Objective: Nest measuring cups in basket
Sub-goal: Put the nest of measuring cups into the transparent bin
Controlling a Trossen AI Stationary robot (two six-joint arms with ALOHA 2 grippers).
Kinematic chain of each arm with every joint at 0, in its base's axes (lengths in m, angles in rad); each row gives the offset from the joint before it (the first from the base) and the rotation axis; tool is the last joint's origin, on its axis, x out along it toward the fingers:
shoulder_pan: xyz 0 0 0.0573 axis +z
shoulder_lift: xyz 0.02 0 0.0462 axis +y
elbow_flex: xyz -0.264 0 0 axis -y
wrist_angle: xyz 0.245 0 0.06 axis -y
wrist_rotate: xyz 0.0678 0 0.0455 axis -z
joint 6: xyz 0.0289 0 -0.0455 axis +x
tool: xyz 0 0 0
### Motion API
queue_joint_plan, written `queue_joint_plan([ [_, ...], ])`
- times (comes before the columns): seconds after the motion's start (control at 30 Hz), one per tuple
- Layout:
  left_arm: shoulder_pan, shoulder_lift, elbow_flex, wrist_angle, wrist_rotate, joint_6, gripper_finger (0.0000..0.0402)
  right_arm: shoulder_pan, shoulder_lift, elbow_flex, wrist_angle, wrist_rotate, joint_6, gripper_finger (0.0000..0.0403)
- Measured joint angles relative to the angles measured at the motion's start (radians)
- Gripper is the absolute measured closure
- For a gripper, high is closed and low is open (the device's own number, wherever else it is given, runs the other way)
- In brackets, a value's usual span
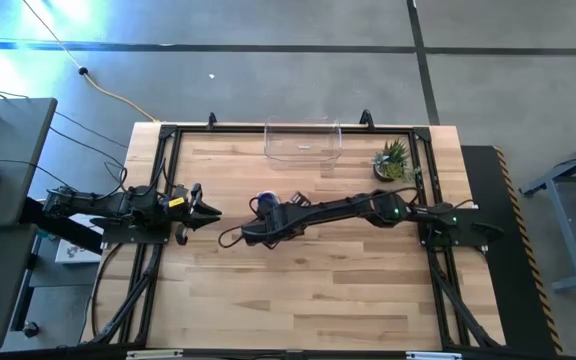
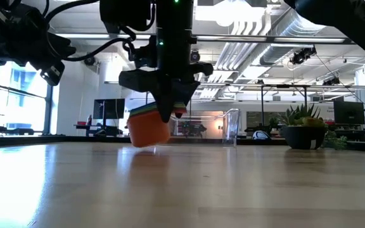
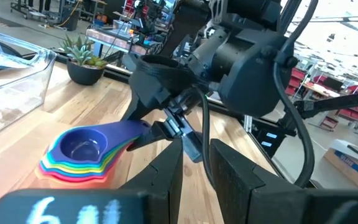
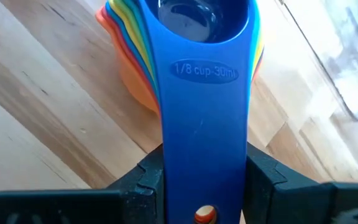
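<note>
The nested measuring cups (image 3: 79,155), blue one on top, hang just above the table (image 1: 298,290) near its middle, short of the basket (image 1: 303,142). The right gripper (image 4: 204,177) clamps their handles. The left gripper (image 1: 211,214), slightly parted, holds nothing.

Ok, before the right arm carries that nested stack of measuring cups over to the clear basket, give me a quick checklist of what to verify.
1. Right end effector clamped on the stack's handles, blue cup's handle on top: ok.
2. Measuring cups nested in one stack, blue on top, orange at the bottom: ok.
3. Stack clear of the table: cannot tell; in the low view it sits tilted, its lowest edge very near the wood.
4. Basket at the table's far edge, nothing seen inside: ok.
5. Potted plant stands beside the basket, out of the straight path: ok.
6. Left end effector waits at the left edge, apart from the stack: ok.
</note>
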Motion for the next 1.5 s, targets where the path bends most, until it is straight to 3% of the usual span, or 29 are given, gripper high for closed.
queue_joint_plan([
  [0.37,0.000,0.000,0.000,0.000,0.000,0.000,0.0330,-0.024,-0.001,0.000,0.000,-0.003,-0.060,0.0292],
  [0.63,0.000,0.000,0.000,0.000,0.000,0.000,0.0330,-0.028,-0.001,0.000,0.025,-0.158,-0.031,0.0320],
  [0.77,0.000,0.000,0.000,0.000,0.000,0.000,0.0330,-0.027,0.008,0.000,0.023,-0.175,-0.016,0.0330],
  [1.03,0.000,0.000,0.000,0.000,0.000,0.000,0.0330,-0.026,0.008,0.000,0.030,-0.129,-0.016,0.0355],
  [1.27,0.000,0.000,0.000,0.000,0.000,0.000,0.0330,-0.014,0.008,0.000,0.013,-0.018,-0.023,0.0374],
  [1.5,0.000,0.000,0.000,0.000,-0.002,0.000,0.0330,-0.020,0.009,0.000,-0.042,0.237,-0.099,0.0377],
])
